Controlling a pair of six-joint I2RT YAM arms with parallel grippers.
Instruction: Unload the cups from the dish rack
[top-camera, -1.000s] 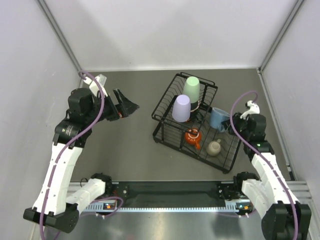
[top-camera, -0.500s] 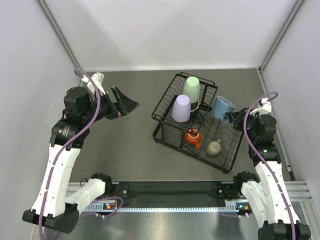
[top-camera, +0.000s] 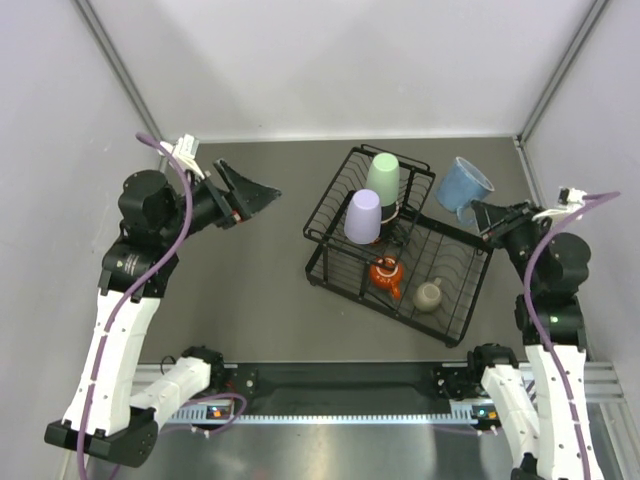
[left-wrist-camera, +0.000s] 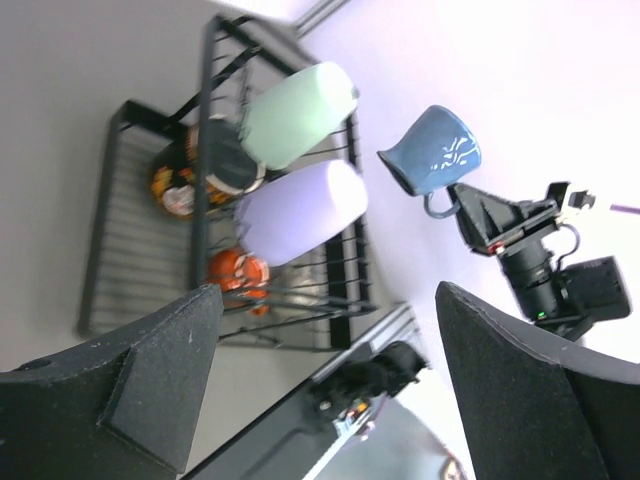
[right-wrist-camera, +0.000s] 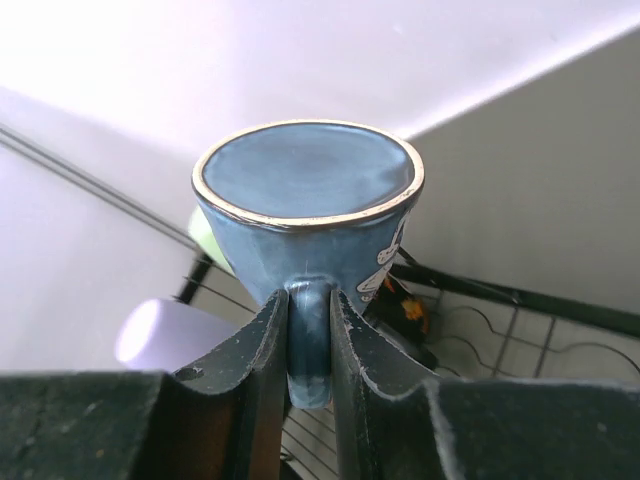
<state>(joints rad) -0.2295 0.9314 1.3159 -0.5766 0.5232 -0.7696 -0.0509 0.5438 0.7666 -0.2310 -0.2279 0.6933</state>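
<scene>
Blue mug (top-camera: 465, 185) hangs by its handle in your right gripper (top-camera: 482, 213), above the upper-right edge of the dish rack (top-camera: 318, 278). Your left gripper (top-camera: 255, 195) gapes wide, empty, upper left. One lifted out, it seems; five cups (top-camera: 363, 216) sit racked, none set down.

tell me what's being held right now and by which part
The right gripper pinches the blue mug by its handle; the left gripper is open and empty.
</scene>
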